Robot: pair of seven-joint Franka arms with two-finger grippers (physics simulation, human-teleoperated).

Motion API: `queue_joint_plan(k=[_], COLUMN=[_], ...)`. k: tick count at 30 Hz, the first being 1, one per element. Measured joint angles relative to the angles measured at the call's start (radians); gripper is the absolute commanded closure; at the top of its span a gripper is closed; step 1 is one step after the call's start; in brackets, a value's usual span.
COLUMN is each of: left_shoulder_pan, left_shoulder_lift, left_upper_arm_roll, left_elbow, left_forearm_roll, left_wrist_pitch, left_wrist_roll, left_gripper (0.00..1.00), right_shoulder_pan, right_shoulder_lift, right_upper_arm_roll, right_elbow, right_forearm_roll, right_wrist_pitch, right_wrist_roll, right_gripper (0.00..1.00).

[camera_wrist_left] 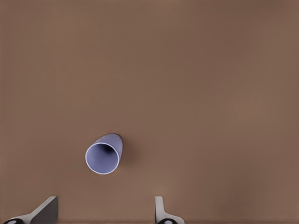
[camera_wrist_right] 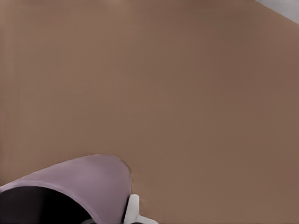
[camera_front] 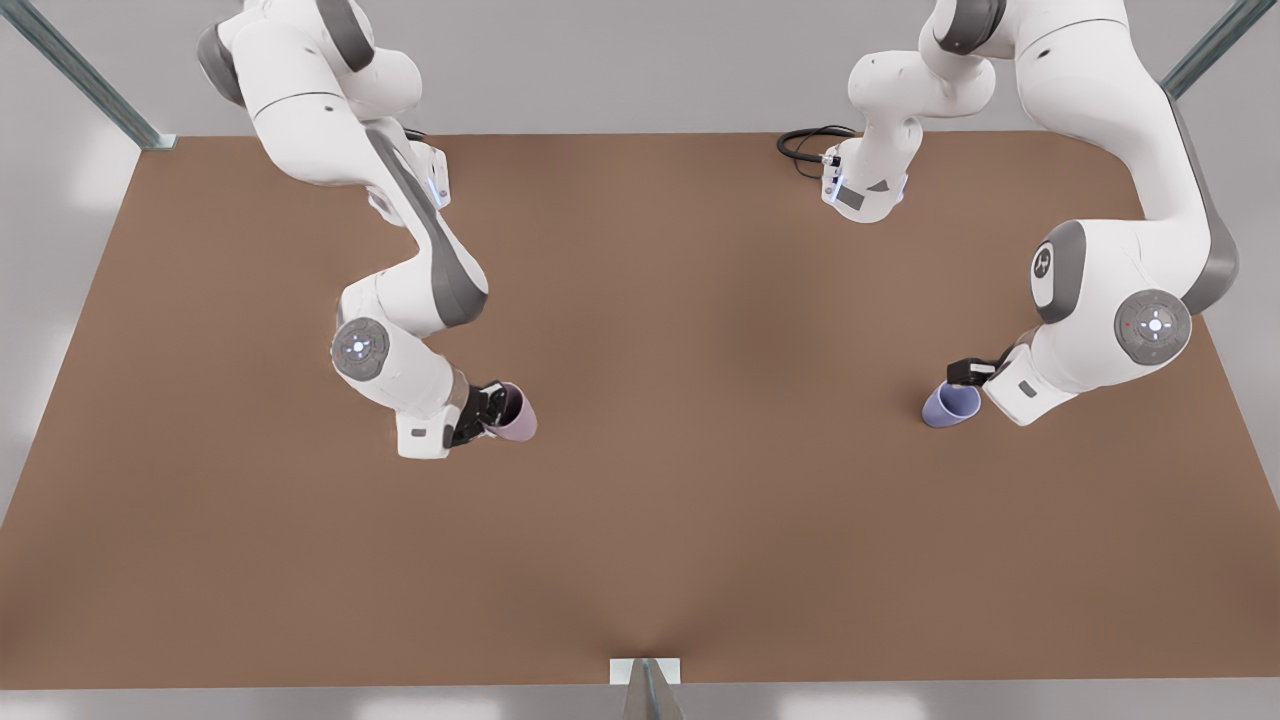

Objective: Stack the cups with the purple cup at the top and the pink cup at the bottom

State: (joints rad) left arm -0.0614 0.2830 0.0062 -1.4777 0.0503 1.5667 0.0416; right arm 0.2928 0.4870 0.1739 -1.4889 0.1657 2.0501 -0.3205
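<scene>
Both end effectors are at work, one at each cup. Right end effector [camera_front: 487, 408], at the front view's left, sits low at the pink cup [camera_front: 513, 412]: its dark fingers [camera_front: 478, 412] lie at the cup's rim, and in the right wrist view the mauve wall [camera_wrist_right: 88, 179] comes close up beside one pale fingertip [camera_wrist_right: 132, 207]. It looks clamped on the rim, one finger inside and one outside, though I cannot see the inner finger clearly. Left end effector [camera_front: 968, 372], at the front view's right, is just above the purple cup [camera_front: 950, 405]; in its wrist view the fingertips [camera_wrist_left: 161, 210] stand wide apart with nothing between them, and the purple cup [camera_wrist_left: 104, 153] lies straight ahead of the gap, its mouth toward the camera.

I judge this the pick-up step: pink taken or nearly so, purple not yet grasped. The two cups are well apart on the bench [camera_front: 700, 500]. Next I would need to centre my left fingers over the purple cup's rim and close, then set the pink cup upright somewhere between them to receive it.

Whether either cup touches the bench or is tilted in the air is hard to tell. The pink cup's mouth is cut off in the right wrist view.
</scene>
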Motion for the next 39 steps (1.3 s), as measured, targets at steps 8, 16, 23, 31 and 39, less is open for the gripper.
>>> queue_joint_plan(k=[8, 16, 23, 31, 39], left_shoulder_pan=[0.000, 0.056, 0.081, 0.094, 0.102], left_shoulder_lift=[-0.059, -0.095, -0.037, 0.017, 0.040], left_upper_arm_roll=[0.002, 0.079, 0.099, 0.122, 0.160], left_elbow=[-0.043, -0.341, -0.439, -0.512, -0.592], left_forearm_roll=[-0.001, -0.002, -0.018, -0.049, -0.075], left_wrist_pitch=[0.037, 0.246, 0.436, 0.553, 0.618], left_wrist_roll=[-0.001, 0.008, 0.025, 0.040, 0.062], left_gripper=[0.00, 0.00, 0.00, 0.00, 0.00], right_shoulder_pan=[0.327, 0.348, 0.348, 0.350, 0.353], right_shoulder_lift=[0.412, 0.490, 0.515, 0.543, 0.550], right_upper_arm_roll=[-0.074, -0.082, -0.079, -0.077, -0.078], right_elbow=[0.502, 0.548, 0.548, 0.548, 0.547], right_forearm_roll=[-0.030, -0.068, -0.072, -0.073, -0.075], right_wrist_pitch=[-0.115, -0.138, -0.117, -0.072, -0.053], right_wrist_roll=[0.478, 0.844, 1.056, 1.217, 1.323], right_gripper=[0.79, 0.79, 0.79, 0.73, 0.49])
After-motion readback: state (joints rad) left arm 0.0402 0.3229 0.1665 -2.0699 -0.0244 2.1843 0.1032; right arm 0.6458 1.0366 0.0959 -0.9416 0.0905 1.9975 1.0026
